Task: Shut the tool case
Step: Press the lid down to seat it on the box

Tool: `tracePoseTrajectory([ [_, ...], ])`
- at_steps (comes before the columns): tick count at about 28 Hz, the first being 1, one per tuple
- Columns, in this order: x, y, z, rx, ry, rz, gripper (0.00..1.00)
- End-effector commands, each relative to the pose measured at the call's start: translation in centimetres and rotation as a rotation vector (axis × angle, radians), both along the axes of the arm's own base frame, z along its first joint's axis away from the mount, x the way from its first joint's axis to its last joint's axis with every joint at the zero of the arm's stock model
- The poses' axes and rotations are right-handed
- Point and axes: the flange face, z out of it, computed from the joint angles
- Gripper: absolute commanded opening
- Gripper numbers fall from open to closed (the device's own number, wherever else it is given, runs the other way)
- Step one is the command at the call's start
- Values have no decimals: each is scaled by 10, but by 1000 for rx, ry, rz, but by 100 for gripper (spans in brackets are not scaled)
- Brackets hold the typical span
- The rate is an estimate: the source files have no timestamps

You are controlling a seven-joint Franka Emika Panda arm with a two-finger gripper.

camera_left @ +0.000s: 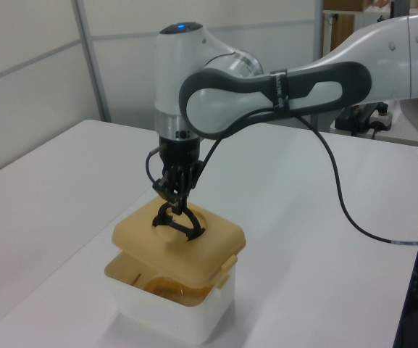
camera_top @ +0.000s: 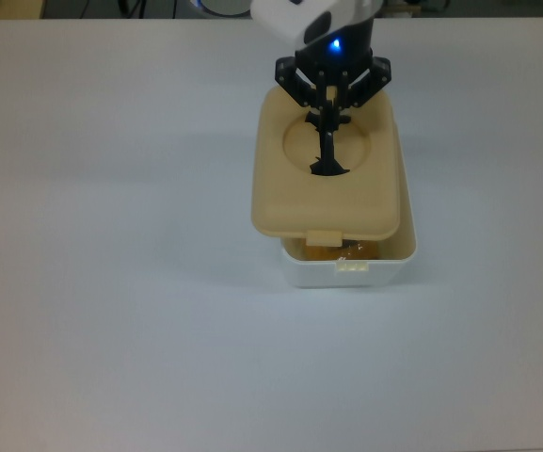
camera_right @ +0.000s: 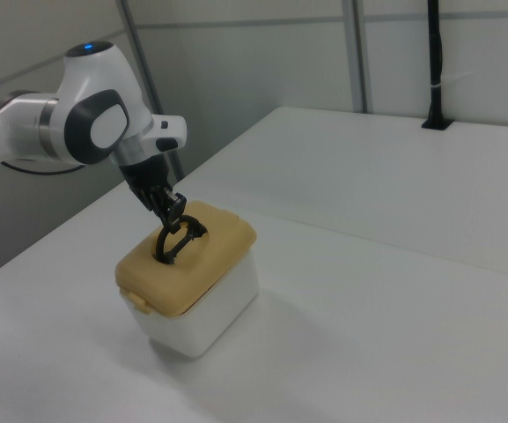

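The tool case's tan lid (camera_top: 290,202) hangs just above its white box (camera_top: 384,268), nearly covering it. It sits slightly toward the top view's upper left, so the box's front and right rim still show. My gripper (camera_top: 327,105) is shut on the lid's black handle (camera_top: 326,155), which stands up out of the round recess. A yellow tool (camera_top: 320,251) in the box shows through the gap at the front. In the left view the lid (camera_left: 143,243) tilts a little over the box (camera_left: 172,319). The right view shows the gripper (camera_right: 171,211) gripping the handle (camera_right: 176,240).
The white table (camera_top: 111,282) stretches wide to the top view's left and below the box. In the left view a black cable (camera_left: 346,210) hangs from the arm down to the table's right side. A black post (camera_right: 436,62) stands at the table's far edge in the right view.
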Motion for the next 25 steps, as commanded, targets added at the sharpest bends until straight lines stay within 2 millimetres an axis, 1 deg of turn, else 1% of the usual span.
tracePoseTrajectory([
  [1, 9, 13, -2, -13, 8, -19, 0],
  [4, 10, 13, -3, -15, 9, -20, 0],
  [7, 12, 18, -12, -16, 22, -14, 0],
  [11, 13, 20, -15, -16, 21, -11, 0],
  [13, 12, 25, -18, -17, 26, -2, 0],
  [15, 13, 31, -27, -24, 38, 11, 0],
  [19, 14, 32, -29, -38, 34, 15, 0],
  [20, 14, 34, -31, -39, 36, 18, 0],
  [21, 14, 40, -37, -43, 44, 28, 0],
  [25, 17, 44, -38, -44, 40, 33, 0],
])
